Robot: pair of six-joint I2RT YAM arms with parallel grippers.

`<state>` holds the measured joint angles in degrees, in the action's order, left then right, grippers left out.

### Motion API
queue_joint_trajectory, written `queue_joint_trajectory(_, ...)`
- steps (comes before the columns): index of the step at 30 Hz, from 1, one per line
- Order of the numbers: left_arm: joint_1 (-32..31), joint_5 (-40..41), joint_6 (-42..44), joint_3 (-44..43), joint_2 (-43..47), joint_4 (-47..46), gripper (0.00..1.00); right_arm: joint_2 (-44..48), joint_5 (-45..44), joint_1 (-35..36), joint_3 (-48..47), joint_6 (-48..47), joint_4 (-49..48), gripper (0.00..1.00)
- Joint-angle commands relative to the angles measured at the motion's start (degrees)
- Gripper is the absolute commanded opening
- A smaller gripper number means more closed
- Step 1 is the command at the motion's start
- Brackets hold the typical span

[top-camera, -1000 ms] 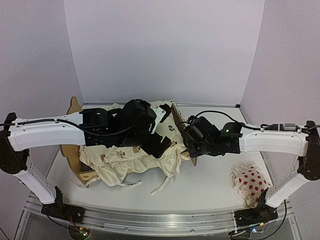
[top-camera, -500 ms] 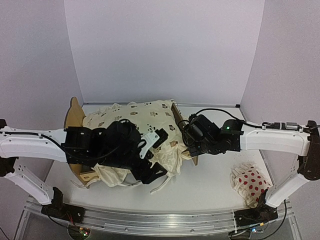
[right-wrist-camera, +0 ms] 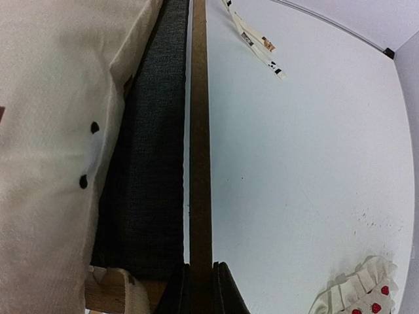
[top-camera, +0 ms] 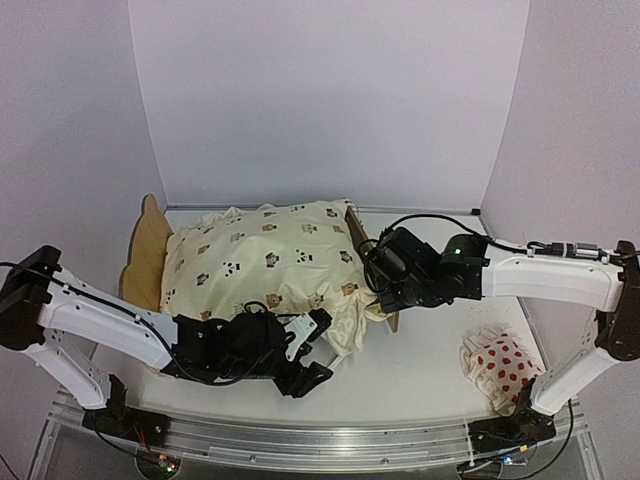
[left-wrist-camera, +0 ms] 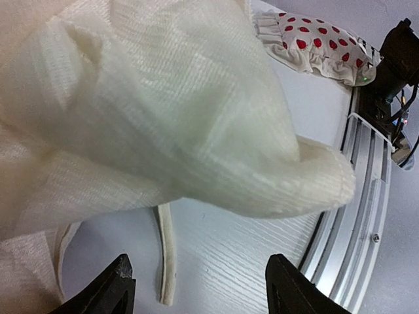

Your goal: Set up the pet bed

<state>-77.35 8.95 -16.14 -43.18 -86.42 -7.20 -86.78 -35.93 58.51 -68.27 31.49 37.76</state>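
Note:
The pet bed [top-camera: 146, 252] stands mid-table, its plywood frame mostly covered by the cream animal-print cushion [top-camera: 265, 255] spread over it. My right gripper [top-camera: 379, 292] is shut on the thin edge of the bed's right end board [right-wrist-camera: 200, 131], beside the dark grey base [right-wrist-camera: 150, 163]; the fingers [right-wrist-camera: 226, 291] pinch the wood. My left gripper [top-camera: 316, 350] hovers low in front of the bed, open, with nothing between its fingers. In the left wrist view the left gripper [left-wrist-camera: 203, 291] faces the cushion's hanging corner [left-wrist-camera: 163, 118] and a loose tie [left-wrist-camera: 167, 255] on the table.
A white pillow with red dots [top-camera: 500, 365] lies at the front right, also in the left wrist view [left-wrist-camera: 314, 39]. Cushion ties [right-wrist-camera: 255, 39] trail on the table beyond the end board. The metal rail [left-wrist-camera: 366, 196] of the near table edge runs close to the left gripper.
My left arm has drawn back from over the cushion to the near edge and sunk low, its jaws narrowing a little. The cushion now lies uncovered and smoother. The right gripper has held still.

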Motion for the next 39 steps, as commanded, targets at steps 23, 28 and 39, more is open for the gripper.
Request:
queue_joint_trajectory(23, -0.7, 29.8, 14.4, -5.9, -34.5, -52.9, 0.28, 6.6, 2.6, 0.1, -2.9, 4.1, 1.0, 0.0)
queue_joint_trajectory(28, -0.7, 31.9, 15.8, -7.7, -37.8, -58.0, 0.32, 6.7, 4.1, 0.1, -2.5, 4.7, 1.1, 0.0)
queue_joint_trajectory(39, -0.7, 39.0, 21.0, -13.8, -44.7, -67.2, 0.36, 9.0, 5.2, 0.2, -0.4, 5.1, 1.2, 0.0)
